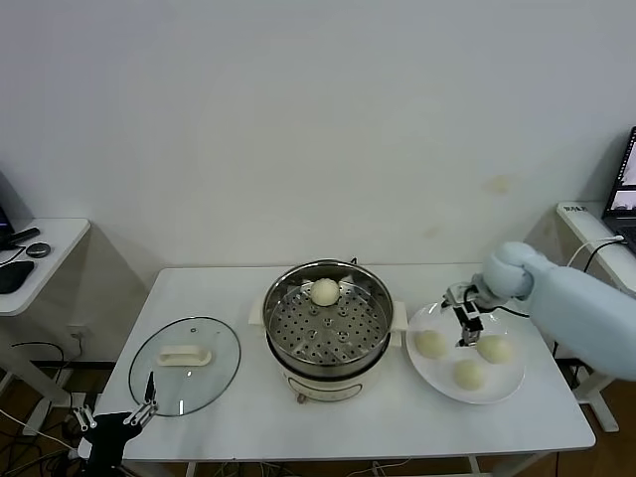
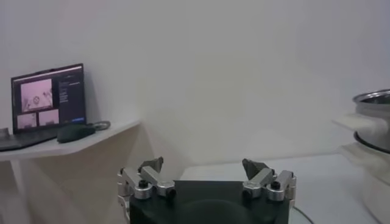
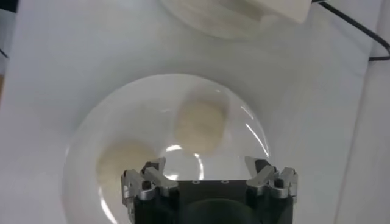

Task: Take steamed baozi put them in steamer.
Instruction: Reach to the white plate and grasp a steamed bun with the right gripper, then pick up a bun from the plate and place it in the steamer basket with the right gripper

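1. Stainless-steel round steamer (image 1: 328, 323) on its white base stood mid-table, one cream-white baozi (image 1: 325, 291) at the far side of its perforated tray.
2. Three cream-white buns (image 1: 430, 344) lay on the flat white plate (image 1: 429, 374) to the right.
3. Right gripper (image 1: 468, 329) hovered over them, jaws spread wide, empty.
4. Left gripper (image 1: 146, 408) hung open and empty at the table's near-left edge, beside the round glass lid (image 1: 185, 366).

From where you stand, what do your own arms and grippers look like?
My right arm is smooth, rounded and pale blue-white, ending in the right gripper, a small black and silver piece. The left gripper is black with thin dark fingers. Up close, both have a black body, silver metal knuckles with screws, and dark fingertips.
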